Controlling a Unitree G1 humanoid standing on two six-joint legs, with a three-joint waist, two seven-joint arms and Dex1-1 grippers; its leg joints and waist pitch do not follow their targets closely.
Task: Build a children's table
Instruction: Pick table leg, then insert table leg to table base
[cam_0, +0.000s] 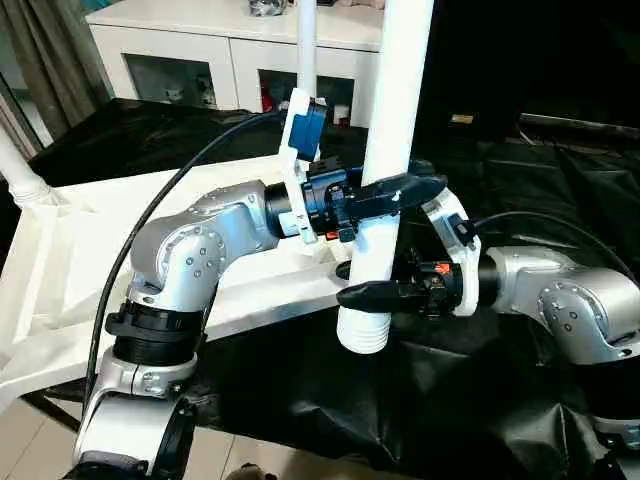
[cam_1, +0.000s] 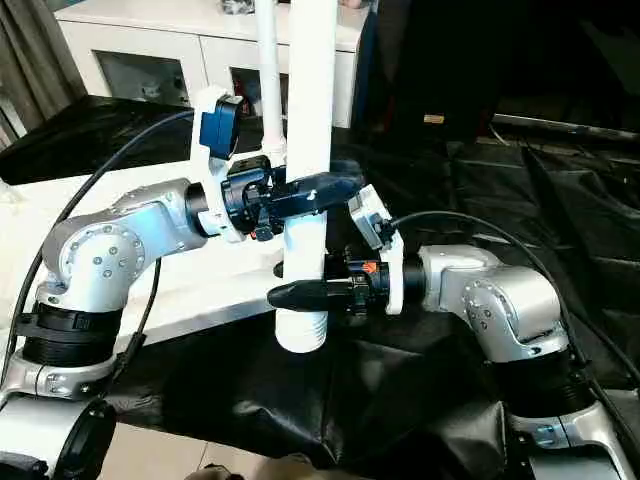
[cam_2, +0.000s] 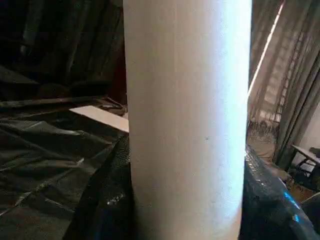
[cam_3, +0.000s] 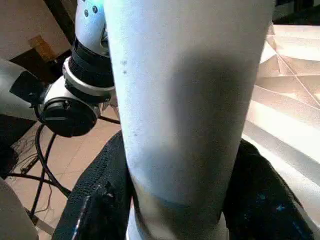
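A white tapered leg (cam_0: 395, 110) stands upright in front of me, its ribbed end (cam_0: 362, 338) hanging just above the black cloth by the tabletop's near edge. My left gripper (cam_0: 400, 190) is shut on the leg midway up, black fingers (cam_2: 102, 200) on both sides. Lower down, my right gripper (cam_0: 368, 295) clasps the same leg just above the ribbed end, with its fingers (cam_3: 92, 205) pressed against the tube. The white tabletop (cam_0: 60, 260) lies underside up on the left. Two other legs rise from it, at the far corner (cam_0: 307, 45) and at the left corner (cam_0: 18, 170).
A black cloth (cam_0: 400, 420) covers the work table under and to the right of my arms. A white cabinet with glass doors (cam_0: 190, 60) stands behind the table. Black cables run along both silver forearms.
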